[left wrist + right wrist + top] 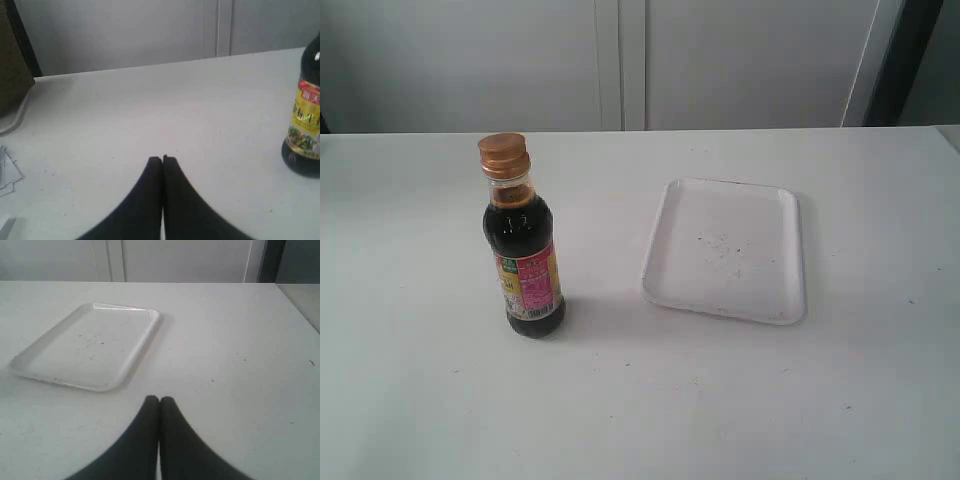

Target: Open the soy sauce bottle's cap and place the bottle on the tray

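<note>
**Bottle upright and capped, tray bare, both grippers pressed together**

Your small clear soy sauce bottle of dark liquid [524, 255], with its pink, yellow and green label, stands upright on the table at about 9 o'clock from the scene's centre. Its round copper-orange plastic cap [503, 152] sits down flat on the matching collar. The flat white rectangular tray with rounded corners [782, 300] lies at 3 o'clock of the bottle, well apart from it, with only faint dark specks on its floor.

Your left gripper [162, 159] has its two black fingers pressed together, tips touching, holding nothing; in its wrist view the bottle's lower body [304, 125] stands off to one side, apart from the fingers. Your right gripper [159, 399] is likewise pressed together and holds nothing, with the tray [131, 359] near but not touching. Neither gripper shows in the exterior view.

The pale white tabletop [620, 400] is matte and carries small dark flecks. At 12 o'clock behind it you see light grey panelled walls [620, 60] with vertical seams, and a dark upright strip [905, 60] at 1 o'clock. The left wrist view shows a brown object [12, 65] and some white paper pieces [7, 172] at the table's edge.
</note>
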